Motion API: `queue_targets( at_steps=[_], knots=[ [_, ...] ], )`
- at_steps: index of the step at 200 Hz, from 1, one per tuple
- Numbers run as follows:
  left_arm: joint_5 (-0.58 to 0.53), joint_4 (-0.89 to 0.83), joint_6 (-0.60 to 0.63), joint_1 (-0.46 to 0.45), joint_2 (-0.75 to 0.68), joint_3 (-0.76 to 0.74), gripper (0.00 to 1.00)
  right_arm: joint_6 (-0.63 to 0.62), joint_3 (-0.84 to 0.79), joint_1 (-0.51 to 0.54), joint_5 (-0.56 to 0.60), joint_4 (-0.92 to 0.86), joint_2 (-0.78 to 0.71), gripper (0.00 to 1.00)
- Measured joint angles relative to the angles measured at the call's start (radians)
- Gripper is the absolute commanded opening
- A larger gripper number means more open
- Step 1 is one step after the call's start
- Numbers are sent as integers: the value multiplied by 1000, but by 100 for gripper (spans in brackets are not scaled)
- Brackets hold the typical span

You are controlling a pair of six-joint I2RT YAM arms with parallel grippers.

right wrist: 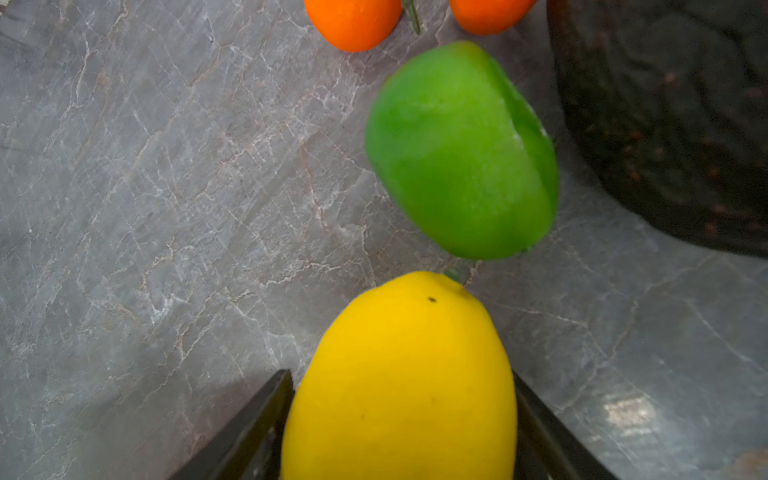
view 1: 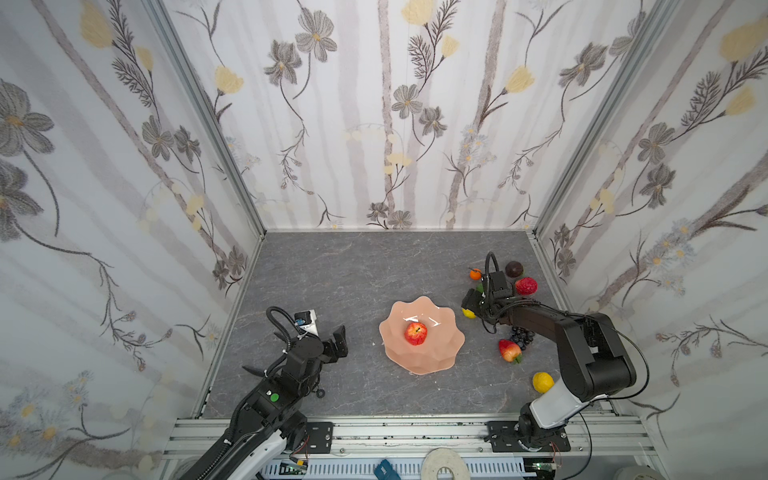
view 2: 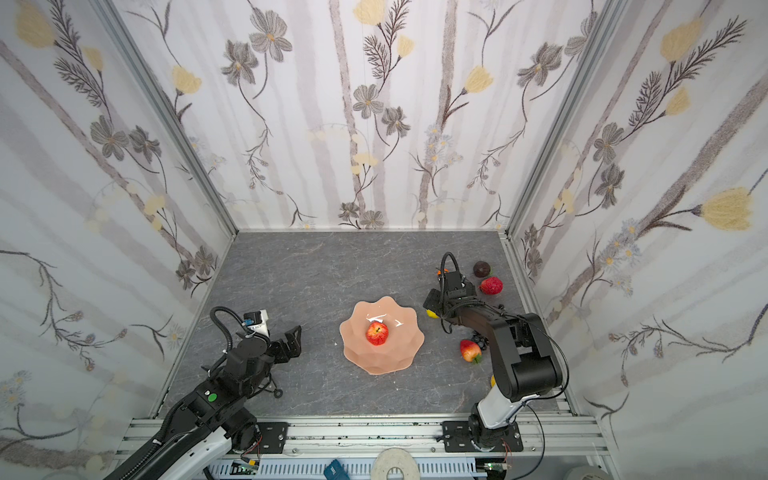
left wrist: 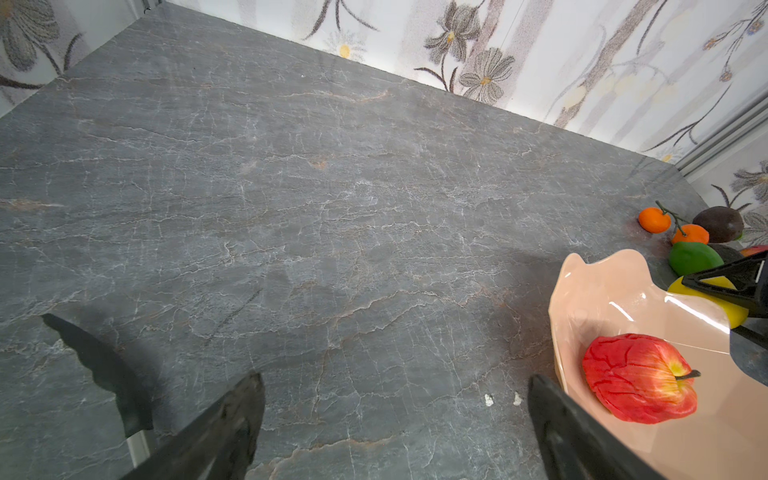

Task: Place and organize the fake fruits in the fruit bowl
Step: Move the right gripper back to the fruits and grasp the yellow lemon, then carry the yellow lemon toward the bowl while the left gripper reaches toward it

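The pale peach fruit bowl (view 1: 440, 357) sits mid-table with one red apple (view 1: 415, 333) inside it. Right of the bowl, my right gripper (view 1: 469, 307) is low over the table, its fingers against both sides of a yellow fruit (right wrist: 399, 353). Just beyond that fruit lie a green lime (right wrist: 461, 153) and two small oranges (right wrist: 353, 20). My left gripper (left wrist: 395, 395) hangs open and empty above bare table, left of the bowl (left wrist: 582, 291).
Around the right arm lie a dark avocado (view 1: 514, 269), a red bumpy fruit (view 1: 526, 286), a dark grape bunch (view 1: 521, 336), a red-yellow fruit (view 1: 510, 351) and a yellow fruit (view 1: 542, 382). Floral walls enclose three sides; a metal rail (view 1: 415, 432) runs along the front.
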Motion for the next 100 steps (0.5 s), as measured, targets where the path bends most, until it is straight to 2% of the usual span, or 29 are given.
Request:
queue_targets(
  at_steps=[59,100],
  knots=[
    [0,0,0,0,-5,0,100,-5,-44,1,-5,0,-66,61],
    [-1,0,0,0,-3,0,100,-30,-90,1,-23,23,-178,54]
  ],
)
